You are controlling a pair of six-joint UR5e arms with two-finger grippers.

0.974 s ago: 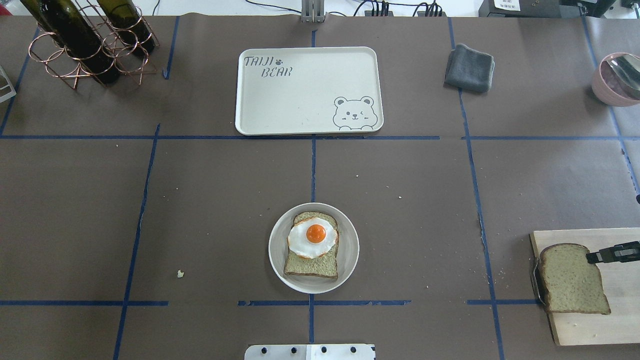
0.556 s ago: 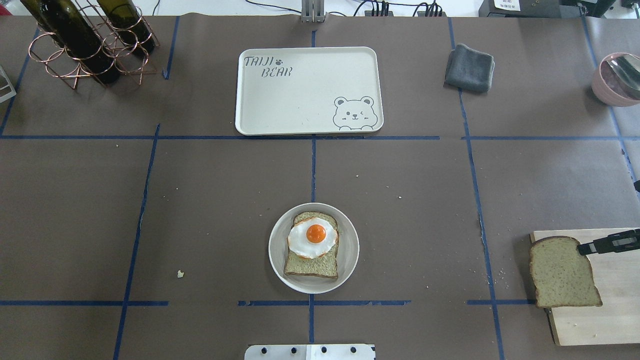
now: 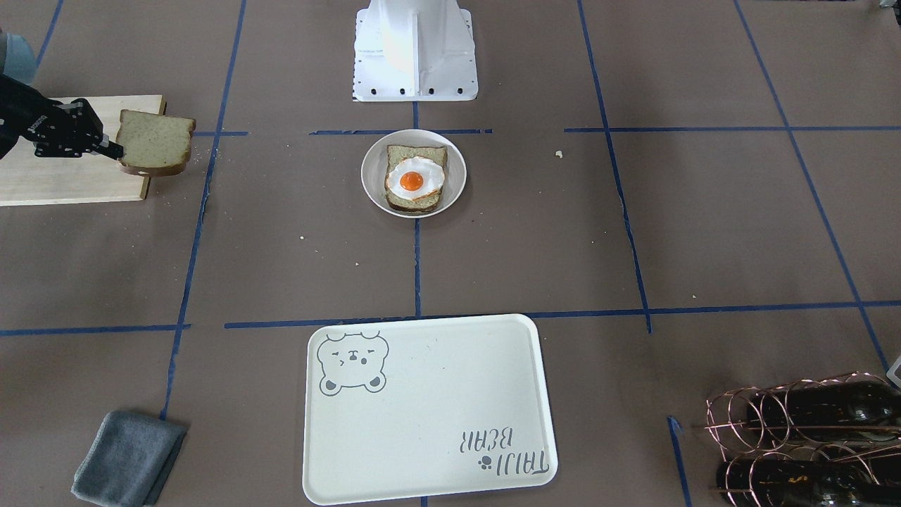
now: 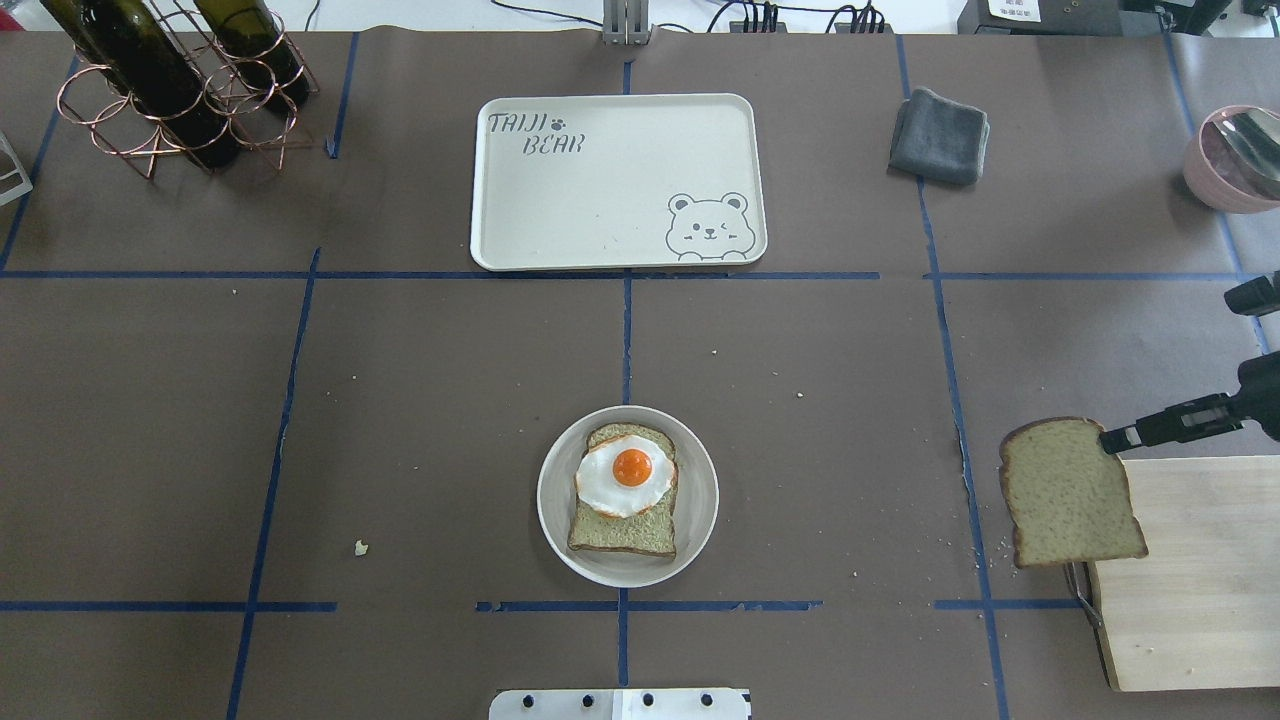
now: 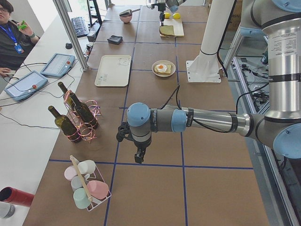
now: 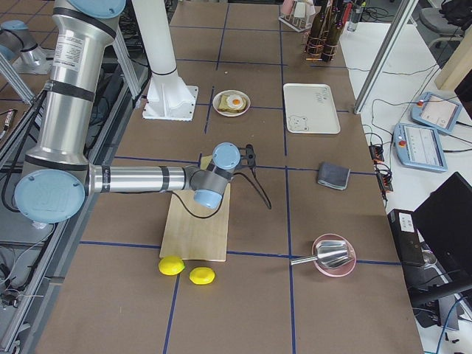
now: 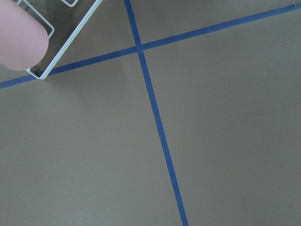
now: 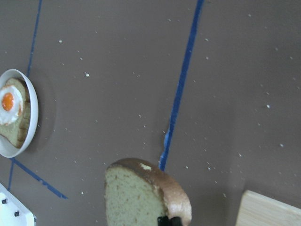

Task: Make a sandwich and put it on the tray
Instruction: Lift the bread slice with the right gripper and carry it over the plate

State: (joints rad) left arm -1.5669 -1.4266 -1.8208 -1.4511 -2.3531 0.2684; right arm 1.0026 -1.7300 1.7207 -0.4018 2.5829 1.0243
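Lifted clear of the cutting board [image 4: 1200, 580] since a second ago, the loose bread slice [image 4: 1070, 495] now hangs farther from the robot and a little closer to the round white plate [image 4: 552, 520]. Only its lower right corner overlaps the board's edge in the overhead view. The right gripper [image 4: 1108, 438] is pinched on the crust at one top corner. The slice droops from that hold, tilted, well off to the robot's right of the plate and touching nothing else. On the plate lies the second slice [image 4: 625, 538], flat, with the fried egg [image 4: 605, 492] resting on top, its orange yolk near the middle. The tray [image 4: 600, 190] sits beyond the plate on the side away from the robot, well apart from it, with its bear face and lettering in plain view. A folded grey cloth [image 4: 938, 122] lies beyond the plate and to its right, past the tray's right end. A copper wire rack [image 4: 110, 110] holding dark bottles stands far beyond the plate to its left. A pink bowl [image 4: 1215, 170] with a metal scoop in it sits far to the plate's right. The left gripper [image 5: 139, 160] hangs over bare brown table cover, a long way from the plate on the robot's left. Only the side camera shows it, and its fingers are wide apart.
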